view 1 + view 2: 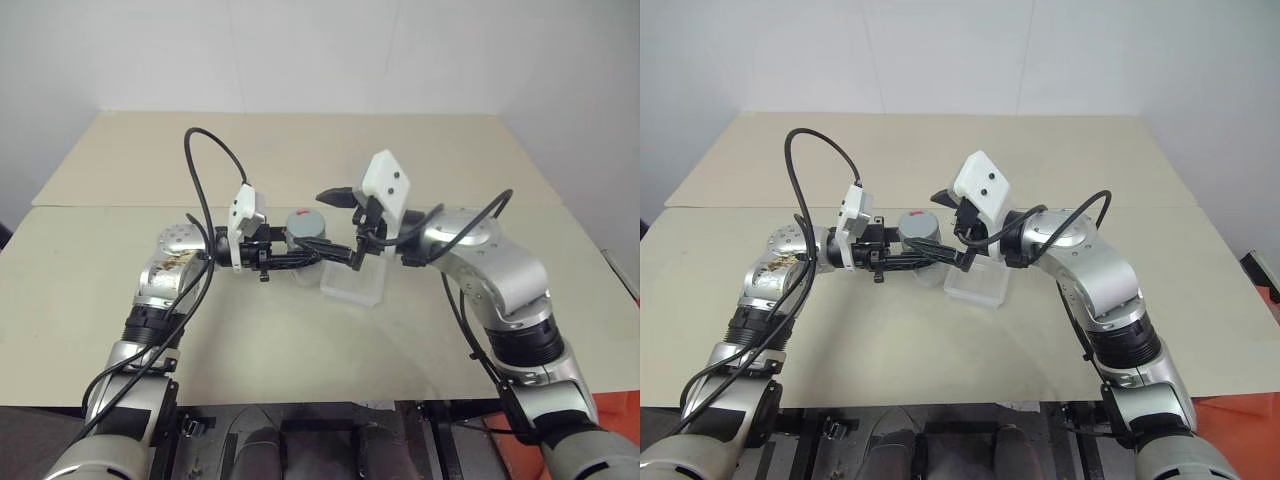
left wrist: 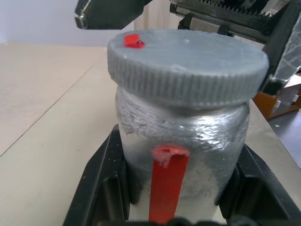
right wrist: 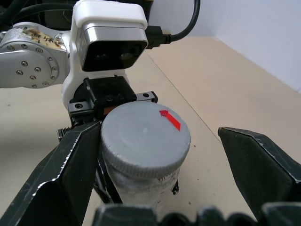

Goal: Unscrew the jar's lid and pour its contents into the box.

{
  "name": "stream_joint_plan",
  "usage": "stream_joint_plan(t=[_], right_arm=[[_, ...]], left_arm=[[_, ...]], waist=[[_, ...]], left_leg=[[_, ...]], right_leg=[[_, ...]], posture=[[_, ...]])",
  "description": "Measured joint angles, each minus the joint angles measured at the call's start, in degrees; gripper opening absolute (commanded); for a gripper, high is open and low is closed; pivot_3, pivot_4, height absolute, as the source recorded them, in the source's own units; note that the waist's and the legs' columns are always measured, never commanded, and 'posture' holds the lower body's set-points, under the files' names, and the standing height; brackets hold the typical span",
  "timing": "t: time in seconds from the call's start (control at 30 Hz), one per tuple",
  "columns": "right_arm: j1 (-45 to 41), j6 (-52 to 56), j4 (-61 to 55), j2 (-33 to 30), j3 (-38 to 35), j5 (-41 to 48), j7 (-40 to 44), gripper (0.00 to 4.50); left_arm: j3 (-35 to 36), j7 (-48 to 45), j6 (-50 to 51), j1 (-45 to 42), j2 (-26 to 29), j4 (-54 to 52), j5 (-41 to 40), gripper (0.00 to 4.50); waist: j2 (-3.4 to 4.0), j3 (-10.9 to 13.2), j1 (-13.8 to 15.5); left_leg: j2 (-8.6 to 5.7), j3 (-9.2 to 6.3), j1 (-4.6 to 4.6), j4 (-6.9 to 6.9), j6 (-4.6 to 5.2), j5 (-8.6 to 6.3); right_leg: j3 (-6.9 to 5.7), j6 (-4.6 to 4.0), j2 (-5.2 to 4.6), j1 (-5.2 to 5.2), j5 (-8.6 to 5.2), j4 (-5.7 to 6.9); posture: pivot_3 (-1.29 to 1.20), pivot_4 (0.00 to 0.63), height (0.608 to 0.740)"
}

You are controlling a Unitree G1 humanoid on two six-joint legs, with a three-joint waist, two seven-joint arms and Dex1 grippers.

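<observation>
Currently the left gripper is clamping the jar, lid on, right gripper spreading wide around it; unscrewing and pouring into the box pending.

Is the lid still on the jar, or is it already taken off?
On. The lid sits flat on top of the jar, covering its mouth, while the left pincer holds the jar upright.

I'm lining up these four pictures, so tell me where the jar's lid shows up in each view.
Left eye view: the lid sits near the middle, just left of the right pincer.
Right eye view: near the middle, left of the clear box.
Left wrist view: across the upper middle, capping the jar.
Right wrist view: at centre, between the right pincer's open fingers.
Shared landmark: the lid's red mark.
</observation>
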Motion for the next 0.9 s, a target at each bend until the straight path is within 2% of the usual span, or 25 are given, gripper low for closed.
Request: stream_joint_plan(t=[0.6, 0.9], right_arm=[[4.2, 0.0, -0.8, -4.5, -4.0, 1.2, 0.8, 4.48], [5.4, 0.0, -2.1, -6.4, -5.0, 2.8, 3.7, 4.48]], left_arm=[[0.9, -0.9, 0.3, 1.6, 0.8, -2.2, -0.1, 1.91], [0.9, -0.9, 0.2, 1.6, 0.5, -2.0, -0.1, 1.91]], waist=[[0.0, 0.0, 0.0], [0.0, 0.0, 0.0]], left_leg=[[-0.01, 0.01, 0.0, 0.0, 0.0, 0.0], [0.0, 0.0, 0.0, 0.0, 0.0, 0.0]], right_leg=[[0.0, 0.0, -0.01, 0.01, 0.0, -0.06], [0.01, 0.0, 0.0, 0.01, 0.0, -0.08]], posture=[[0.0, 0.15, 0.74], [0.0, 0.15, 0.74]])
